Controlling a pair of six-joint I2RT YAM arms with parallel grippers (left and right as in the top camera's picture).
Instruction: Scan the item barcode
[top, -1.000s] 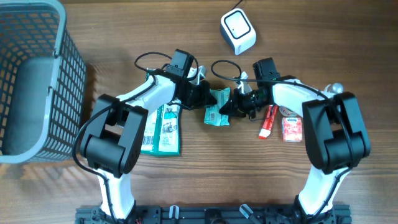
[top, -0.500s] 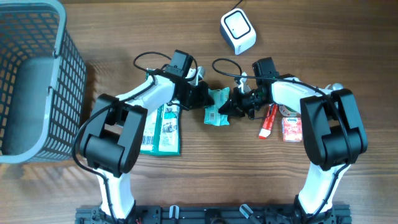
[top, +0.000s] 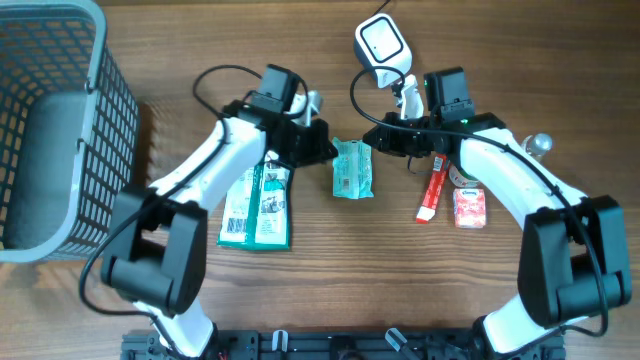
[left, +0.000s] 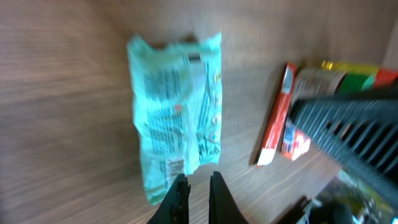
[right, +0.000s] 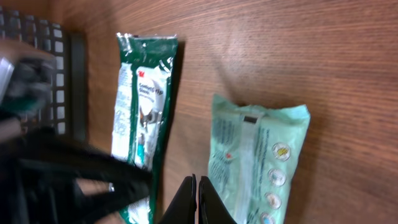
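Note:
The item, a pale green packet (top: 352, 168), lies flat on the wooden table between my two arms, printed side up. The white scanner (top: 383, 45) stands at the back, beyond it. My left gripper (top: 328, 152) hovers just left of the packet's top edge, shut and holding nothing. In the left wrist view the packet (left: 177, 112) lies ahead of the shut gripper (left: 196, 182). My right gripper (top: 372, 140) is above the packet's top right corner, shut and empty. The right wrist view has the packet (right: 258, 162) just right of that gripper (right: 197, 182).
A grey mesh basket (top: 100, 120) fills the left side. Dark green packets (top: 255, 205) lie under my left arm. A red tube (top: 432, 195), a small red box (top: 469, 208) and a can (top: 462, 178) sit right of the item.
Both grippers have pulled back from the packet's sides and moved toward the table's far side. The packet, crumpled between them before, now lies flat and free.

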